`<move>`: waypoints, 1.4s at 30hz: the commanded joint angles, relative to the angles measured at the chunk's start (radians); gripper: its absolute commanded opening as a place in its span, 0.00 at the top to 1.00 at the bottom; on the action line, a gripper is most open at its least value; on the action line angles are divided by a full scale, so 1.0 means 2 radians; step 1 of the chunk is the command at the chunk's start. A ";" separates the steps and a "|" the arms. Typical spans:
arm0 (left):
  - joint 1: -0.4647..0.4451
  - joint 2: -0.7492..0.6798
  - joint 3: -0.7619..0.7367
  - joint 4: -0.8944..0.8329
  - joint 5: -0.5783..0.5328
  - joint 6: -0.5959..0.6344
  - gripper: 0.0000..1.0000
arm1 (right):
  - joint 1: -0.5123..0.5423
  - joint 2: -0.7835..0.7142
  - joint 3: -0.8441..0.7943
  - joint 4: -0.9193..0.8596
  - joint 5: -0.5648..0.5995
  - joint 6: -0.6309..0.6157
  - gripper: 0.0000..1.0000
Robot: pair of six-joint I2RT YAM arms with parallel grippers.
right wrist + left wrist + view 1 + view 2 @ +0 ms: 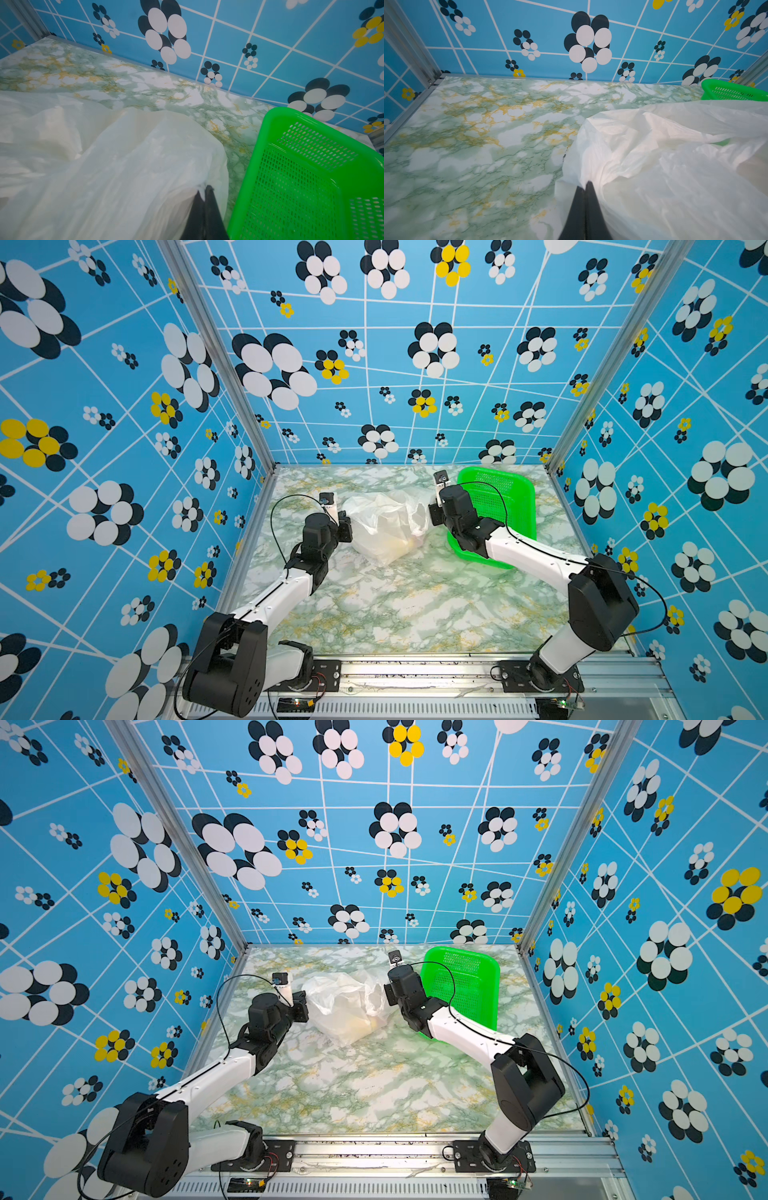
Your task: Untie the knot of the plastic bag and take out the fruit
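Plastic bag (pixel 384 524) is crinkled, its edges held up above the worktop (pixel 415 605), toward the back, between the two arms. Left claw (pixel 585 184) is pressed fully together, pinching a fold of film at the bag's left edge. Right claw (pixel 204 190) is likewise clamped on film at the bag's right edge, just beside the green basket (pixel 301 176). Yellowish fruit (pixel 401 549) shows dimly through the film, inside the bag.

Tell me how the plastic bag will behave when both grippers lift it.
Likely floppy: the plastic bag is crumpled, creasing where the left gripper and right gripper pinch it. Probably unevenly weighted: fruit shows through near one end, so it should sag.
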 commanded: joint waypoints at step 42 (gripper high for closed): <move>-0.110 -0.108 -0.116 0.166 0.007 0.116 0.24 | 0.124 -0.027 -0.136 0.235 0.006 -0.267 0.01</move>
